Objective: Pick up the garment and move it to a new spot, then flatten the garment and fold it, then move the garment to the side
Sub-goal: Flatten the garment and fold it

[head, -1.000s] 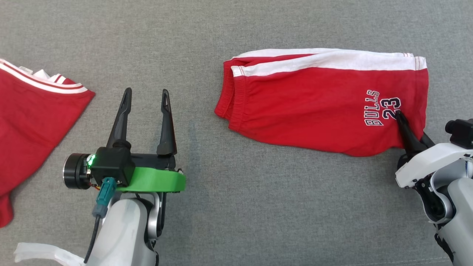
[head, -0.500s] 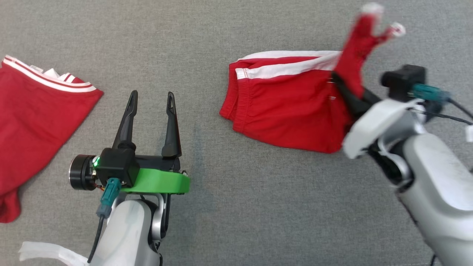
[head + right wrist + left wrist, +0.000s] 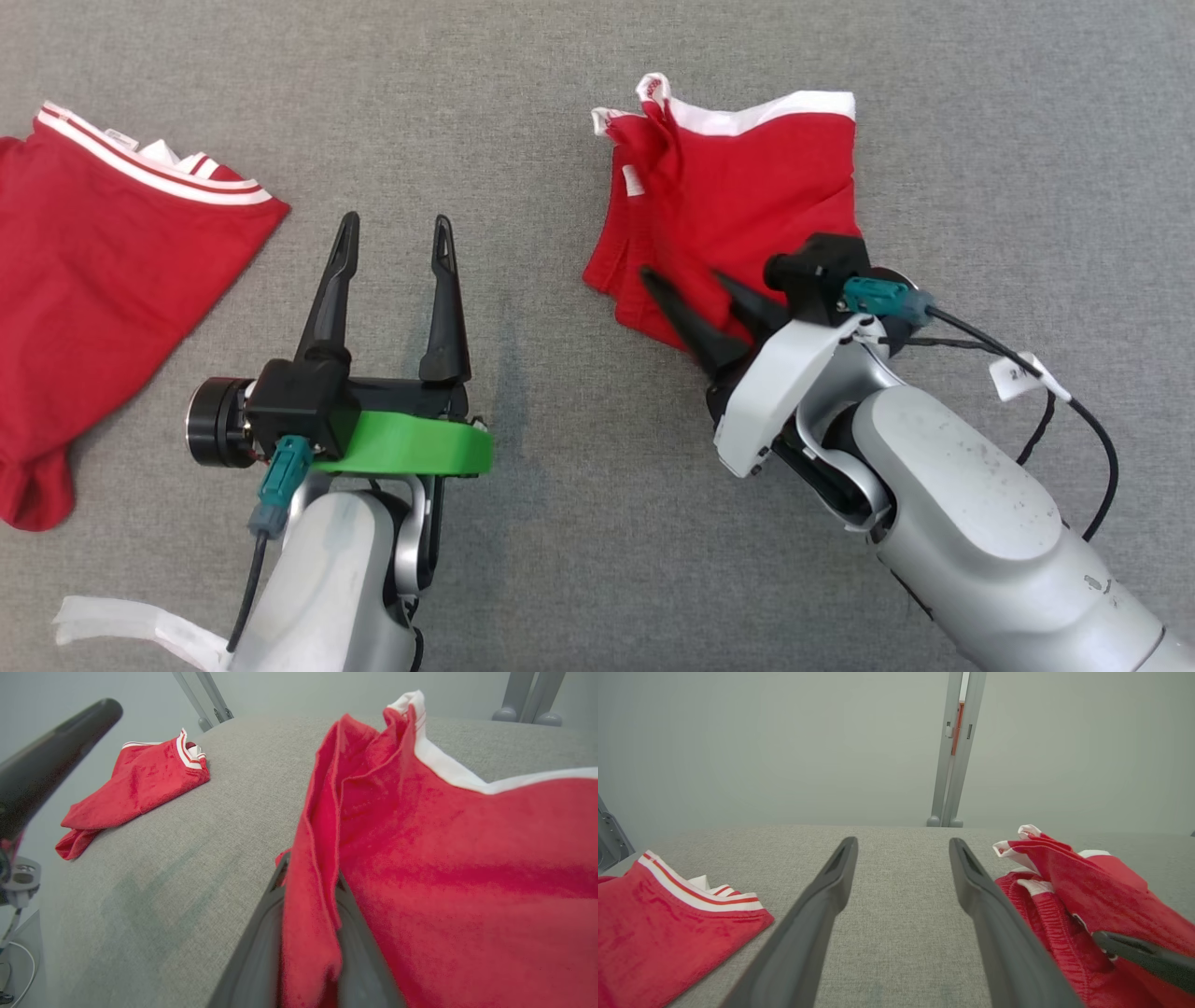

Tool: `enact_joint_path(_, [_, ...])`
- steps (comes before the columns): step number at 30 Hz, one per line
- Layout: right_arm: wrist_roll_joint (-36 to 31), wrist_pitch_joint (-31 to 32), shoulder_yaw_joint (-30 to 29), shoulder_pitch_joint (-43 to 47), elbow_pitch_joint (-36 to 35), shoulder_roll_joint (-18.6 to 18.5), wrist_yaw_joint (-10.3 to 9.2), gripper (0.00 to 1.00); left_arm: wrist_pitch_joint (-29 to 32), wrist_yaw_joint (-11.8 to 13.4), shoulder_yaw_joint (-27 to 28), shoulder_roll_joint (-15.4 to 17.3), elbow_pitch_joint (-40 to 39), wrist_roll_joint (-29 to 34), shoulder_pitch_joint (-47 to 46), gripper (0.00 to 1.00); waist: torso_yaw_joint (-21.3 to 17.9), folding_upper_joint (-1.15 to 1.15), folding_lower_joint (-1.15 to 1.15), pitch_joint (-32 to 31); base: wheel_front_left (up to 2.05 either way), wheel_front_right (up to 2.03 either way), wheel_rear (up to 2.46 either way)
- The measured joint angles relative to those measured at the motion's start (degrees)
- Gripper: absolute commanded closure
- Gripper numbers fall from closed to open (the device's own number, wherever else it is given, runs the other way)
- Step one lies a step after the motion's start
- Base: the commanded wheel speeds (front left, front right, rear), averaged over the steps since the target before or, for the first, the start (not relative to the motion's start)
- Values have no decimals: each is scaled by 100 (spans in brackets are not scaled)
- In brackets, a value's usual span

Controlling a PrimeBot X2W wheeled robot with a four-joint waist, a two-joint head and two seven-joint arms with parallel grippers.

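garment [image 3: 747, 187] fold between parted right gripper [image 3: 681, 275] fingers

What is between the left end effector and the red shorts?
Nothing visible. Just bare grey surface lies between the left end effector and the shorts. The right end effector is at the shorts, with cloth between its fingers.

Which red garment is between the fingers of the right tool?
The red shorts with the broad white band: a fold sits between the fingers of the right tool. The red shirt with striped trim lies apart.
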Motion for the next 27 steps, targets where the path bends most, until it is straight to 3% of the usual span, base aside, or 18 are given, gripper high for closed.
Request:
enact_joint_path(6, [-42, -1084, 7, 23, -453, -226, 0, 0, 0, 9, 40, -1, 43, 12, -1, 0, -53, 0, 0, -40, 0, 0, 0])
enact_joint_path(11, [-123, -1577, -842, 437, -719, -446, 0, 0, 0, 12, 179, 7, 88, 112, 63, 0, -154, 0, 0, -140, 0, 0, 0])
enact_joint_path(20, [-505, -1736, -2707, 1690, -1078, -495, 0, 0, 0, 12, 455, 209, 158, 258, 398, 0, -389, 0, 0, -439, 0, 0, 0])
enact_joint_path(27, [-832, -1470, -3259, 2653, -1562, -199, 0, 0, 3, -20, 481, 398, 290, 260, 898, 0, -524, 0, 0, -934, 0, 0, 0])
